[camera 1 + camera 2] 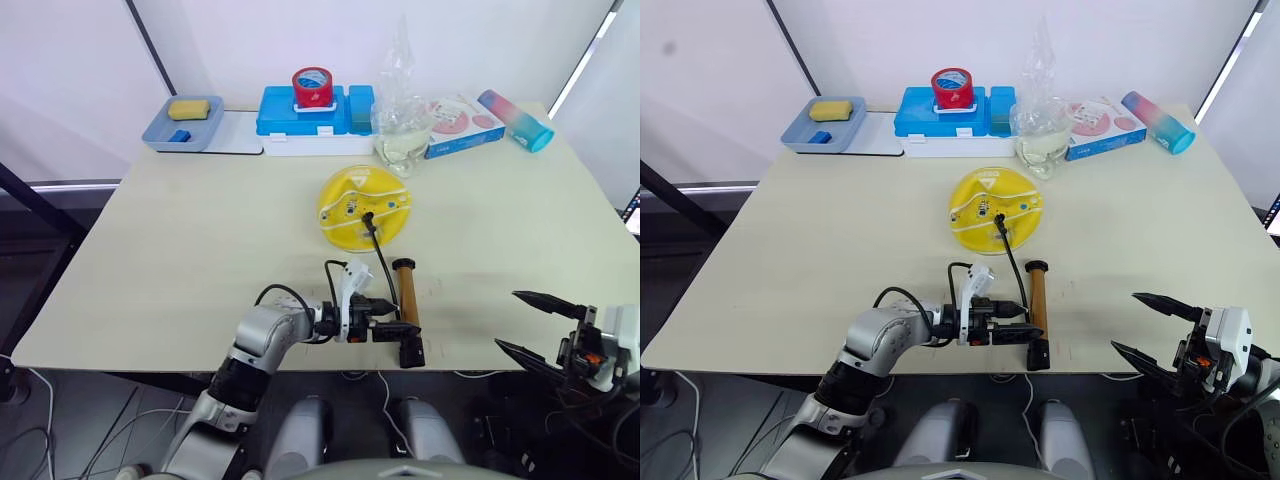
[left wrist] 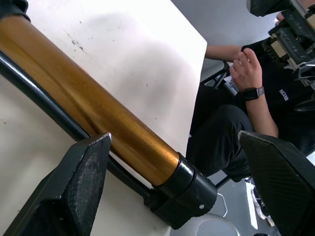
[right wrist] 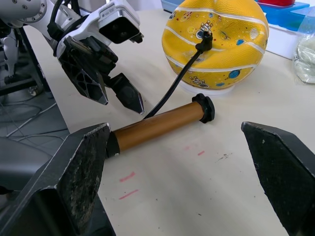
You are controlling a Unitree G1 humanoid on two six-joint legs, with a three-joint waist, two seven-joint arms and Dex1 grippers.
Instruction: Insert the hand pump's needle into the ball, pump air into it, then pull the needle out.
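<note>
hand pump [image 1: 406,300] lies right at the left gripper [image 1: 392,318], fingers wide open, gripping nothing; right gripper [image 1: 530,322] open too

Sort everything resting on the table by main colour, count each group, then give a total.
Yellow: 2, ball, sponge
Gold: 1, hand pump
Red: 1, tape roll
Blue: 4, tray, small block, case, bottle
Clear: 1, plastic bag
White: 2, board, printed box
Total: 11
</note>
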